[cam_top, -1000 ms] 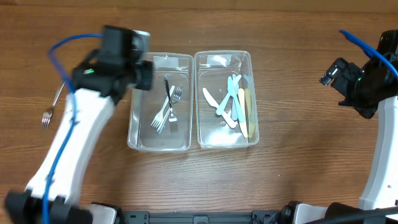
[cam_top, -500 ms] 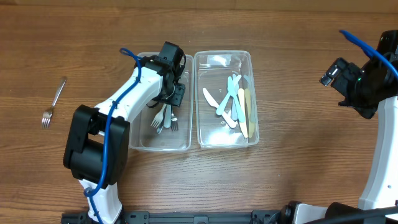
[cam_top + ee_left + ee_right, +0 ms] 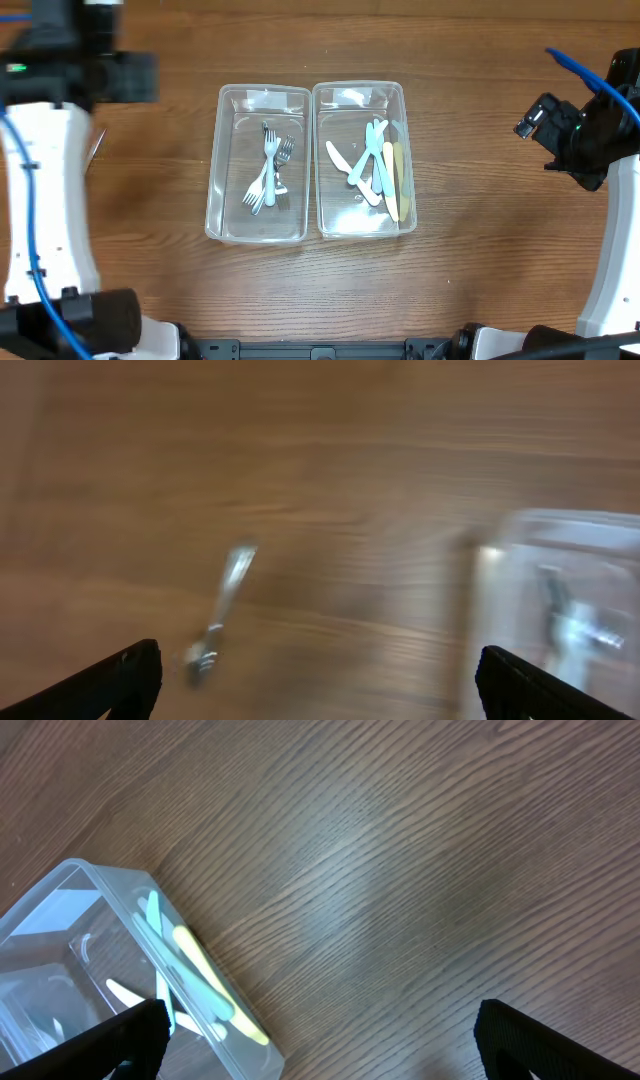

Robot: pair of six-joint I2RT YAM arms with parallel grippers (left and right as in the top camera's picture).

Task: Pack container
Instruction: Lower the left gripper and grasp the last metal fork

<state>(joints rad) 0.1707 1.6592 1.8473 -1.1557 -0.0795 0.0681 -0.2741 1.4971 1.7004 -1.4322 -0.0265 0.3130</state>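
Surface: wooden table [image 3: 470,290] — mid-brown, its grain running left to right in the overhead view.
Extent: fills every view.
Light: soft, even — a faint sheen.

Two tubs sit just beside each other in the middle of the table [image 3: 480,260], long sides facing. The left tub [image 3: 215,200] holds a small heap of forks [image 3: 268,175], lying lengthwise near its middle and overlapping one another. The right tub [image 3: 408,160] holds a bunch of knives [image 3: 378,165], also lengthwise, some crossing. A single fork [image 3: 222,610] lies alone on the table, well apart to the left of the left tub.
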